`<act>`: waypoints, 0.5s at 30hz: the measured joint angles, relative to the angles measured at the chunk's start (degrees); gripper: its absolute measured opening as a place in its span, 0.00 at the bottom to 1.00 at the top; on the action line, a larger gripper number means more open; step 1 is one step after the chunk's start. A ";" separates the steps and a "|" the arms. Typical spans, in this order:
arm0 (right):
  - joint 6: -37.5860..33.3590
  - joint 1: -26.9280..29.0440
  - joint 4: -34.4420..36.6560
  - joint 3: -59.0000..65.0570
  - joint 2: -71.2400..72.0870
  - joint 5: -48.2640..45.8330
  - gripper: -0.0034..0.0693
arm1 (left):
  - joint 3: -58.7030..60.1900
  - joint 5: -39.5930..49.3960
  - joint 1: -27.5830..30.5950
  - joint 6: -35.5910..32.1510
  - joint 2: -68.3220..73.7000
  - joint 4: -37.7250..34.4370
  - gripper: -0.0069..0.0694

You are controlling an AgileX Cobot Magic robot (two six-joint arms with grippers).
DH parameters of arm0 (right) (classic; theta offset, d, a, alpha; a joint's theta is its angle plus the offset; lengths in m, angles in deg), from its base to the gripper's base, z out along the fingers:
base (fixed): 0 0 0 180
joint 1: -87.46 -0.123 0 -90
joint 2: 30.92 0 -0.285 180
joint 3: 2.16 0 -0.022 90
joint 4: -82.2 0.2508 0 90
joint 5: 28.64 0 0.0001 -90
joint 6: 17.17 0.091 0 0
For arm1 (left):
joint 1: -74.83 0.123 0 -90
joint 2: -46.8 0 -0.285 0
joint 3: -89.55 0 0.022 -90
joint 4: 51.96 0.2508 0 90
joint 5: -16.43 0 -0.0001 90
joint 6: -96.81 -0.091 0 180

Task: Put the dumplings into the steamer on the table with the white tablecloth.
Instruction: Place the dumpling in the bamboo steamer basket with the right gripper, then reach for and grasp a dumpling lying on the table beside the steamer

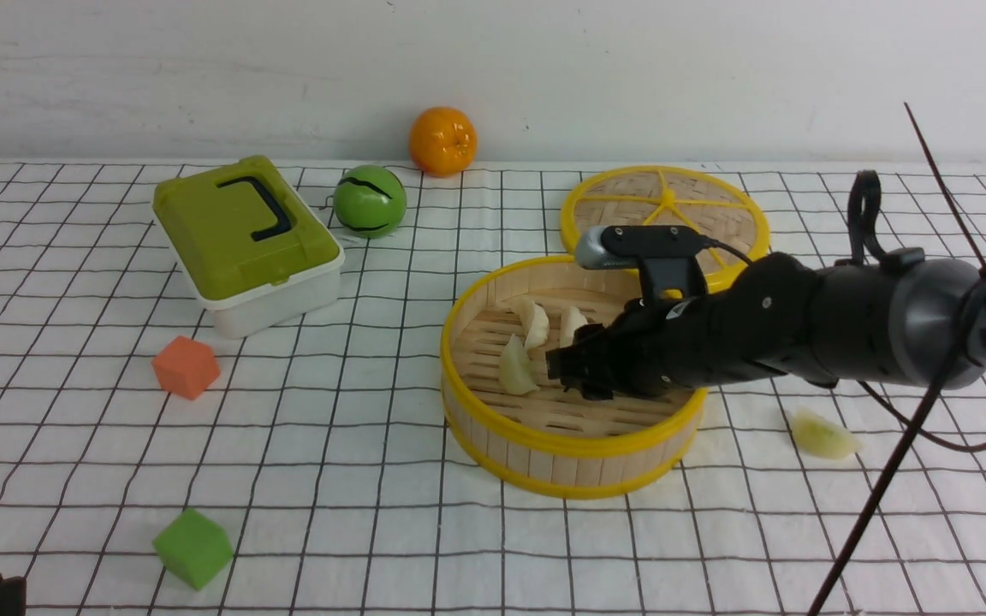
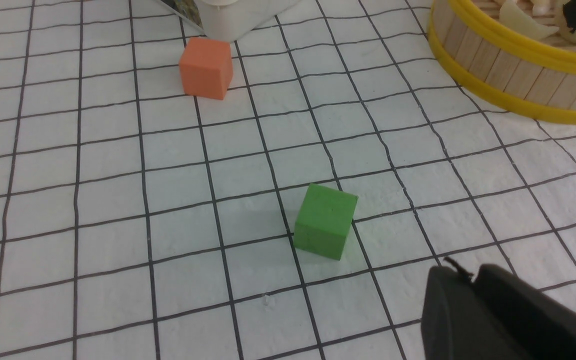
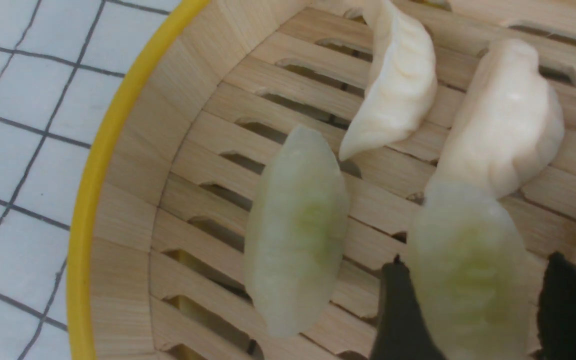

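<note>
Dumplings (image 3: 295, 235) lie inside steamer (image 1: 544, 458).

All three cameras share the steamer (image 1: 544, 466), wrists nearest.

Right arm (image 1: 801, 334) reaches leftward; right gripper (image 1: 568, 366) tilted down, jaws parted; left gripper (image 2: 473, 290) (mostly cropped) hangs low.

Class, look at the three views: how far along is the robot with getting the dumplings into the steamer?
Done: three dumplings lie loose on the steamer floor, with part of another at the right wrist view's edge. In hand: a greenish dumpling sits between the right gripper's parted jaws, low in the steamer. Still to do: one dumpling on the cloth beside the steamer.
</note>
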 joint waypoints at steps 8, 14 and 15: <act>-5.59 1.67 -6.27 0.00 11.76 -9.03 0.74 | 0.01 0.00 0.00 0.00 0.00 -0.24 0.17; -6.47 10.84 -17.16 0.00 21.19 -20.36 0.74 | 0.01 -0.02 0.00 0.00 0.00 -0.24 0.17; -6.90 12.91 -18.71 0.00 21.42 -22.63 0.74 | 0.01 -0.15 0.00 0.00 0.00 -0.24 0.17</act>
